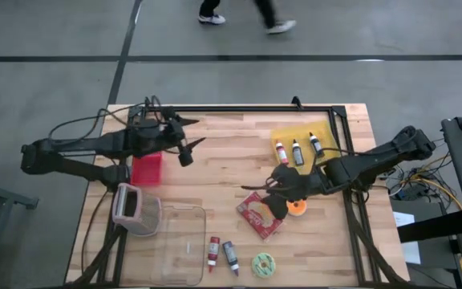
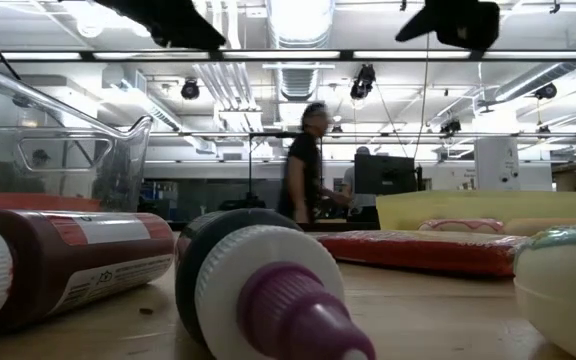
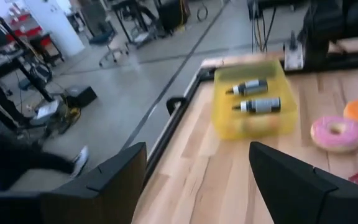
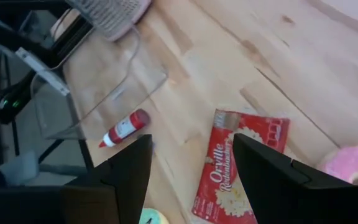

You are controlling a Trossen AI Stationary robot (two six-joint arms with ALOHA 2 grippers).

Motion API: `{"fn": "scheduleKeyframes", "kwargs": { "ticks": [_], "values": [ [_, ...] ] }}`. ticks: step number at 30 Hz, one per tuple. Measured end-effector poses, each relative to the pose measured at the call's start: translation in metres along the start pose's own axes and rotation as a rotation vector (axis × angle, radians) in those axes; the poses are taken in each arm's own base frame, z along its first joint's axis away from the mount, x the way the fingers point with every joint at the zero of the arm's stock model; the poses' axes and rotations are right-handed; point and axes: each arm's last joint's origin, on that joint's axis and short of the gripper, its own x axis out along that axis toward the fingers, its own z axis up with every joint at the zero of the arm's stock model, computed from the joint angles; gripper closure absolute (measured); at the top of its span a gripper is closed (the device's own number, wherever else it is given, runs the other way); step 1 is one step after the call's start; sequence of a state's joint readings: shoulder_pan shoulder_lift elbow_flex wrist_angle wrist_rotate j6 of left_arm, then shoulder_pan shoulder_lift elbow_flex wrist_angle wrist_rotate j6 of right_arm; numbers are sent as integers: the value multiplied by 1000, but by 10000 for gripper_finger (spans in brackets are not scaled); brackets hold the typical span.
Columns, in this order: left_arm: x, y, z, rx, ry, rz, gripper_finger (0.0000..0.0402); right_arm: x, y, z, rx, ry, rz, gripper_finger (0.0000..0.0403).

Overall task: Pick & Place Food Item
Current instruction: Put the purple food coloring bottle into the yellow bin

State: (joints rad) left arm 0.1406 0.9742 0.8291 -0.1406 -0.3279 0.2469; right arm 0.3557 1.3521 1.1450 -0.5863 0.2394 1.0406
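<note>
The red popcorn packet (image 1: 260, 215) lies flat on the counter (image 1: 215, 152), directly under the right end effector (image 1: 273, 186), whose fingers stand wide and empty. It looks light, thin and floppy with slick wrap, so pinching across a narrow edge seems best. The left end effector (image 1: 189, 149) waits wide open near the counter's far left side.

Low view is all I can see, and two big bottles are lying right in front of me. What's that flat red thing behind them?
Observer: It's a red popcorn packet, lying flat with its label up.
Operator: Is a gripper near it?
Observer: Yes, the right gripper hovers open over the packet's edge, holding nothing.
Operator: Where's the other one?
Observer: The left gripper is open too, over the left side of the table, next to a red box.
</note>
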Motion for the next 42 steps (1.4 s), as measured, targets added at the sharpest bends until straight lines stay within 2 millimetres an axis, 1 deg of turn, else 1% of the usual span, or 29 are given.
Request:
{"fn": "scheduleKeyframes", "kwargs": {
  "ticks": [6, 10, 14, 19, 22, 25, 27, 31, 33, 35, 37, 40, 42],
  "values": [
    [-20, 9, 7, -48, -70, 18, 113, 8, -8, -7, 103, 4, -24, 184],
    [-27, 12, 9, -60, -96, 24, 113, 13, -11, -5, 164, -34, -12, 184],
    [-29, 13, 10, -62, -101, 26, 113, 17, -13, -6, 173, -65, -1, 184],
    [-28, 12, 9, -60, -97, 26, 113, 25, -17, -14, 171, -97, 18, 184],
    [-27, 12, 9, -60, -95, 25, 113, 34, -17, -20, 166, -107, 21, 184],
    [-27, 12, 9, -59, -91, 26, 113, 47, -12, -24, 123, -119, 28, 184],
    [-27, 12, 8, -57, -87, 26, 113, 56, -3, -23, 74, -144, 29, 184],
    [-26, 12, 8, -56, -83, 25, 113, 78, 12, -22, -21, -132, -43, 184],
    [-26, 11, 8, -55, -80, 24, 113, 89, 19, -23, -41, -109, -78, 184],
    [-25, 11, 8, -54, -77, 23, 113, 99, 27, -27, -5, -77, -111, 184],
    [-24, 11, 7, -53, -74, 23, 113, 107, 35, -29, 67, -29, -140, 184],
    [-22, 10, 7, -50, -67, 21, 113, 113, 51, -30, 117, 63, -162, 184],
    [-21, 9, 6, -49, -62, 20, 113, 117, 61, -30, 129, 85, -195, 184]
  ]
}}
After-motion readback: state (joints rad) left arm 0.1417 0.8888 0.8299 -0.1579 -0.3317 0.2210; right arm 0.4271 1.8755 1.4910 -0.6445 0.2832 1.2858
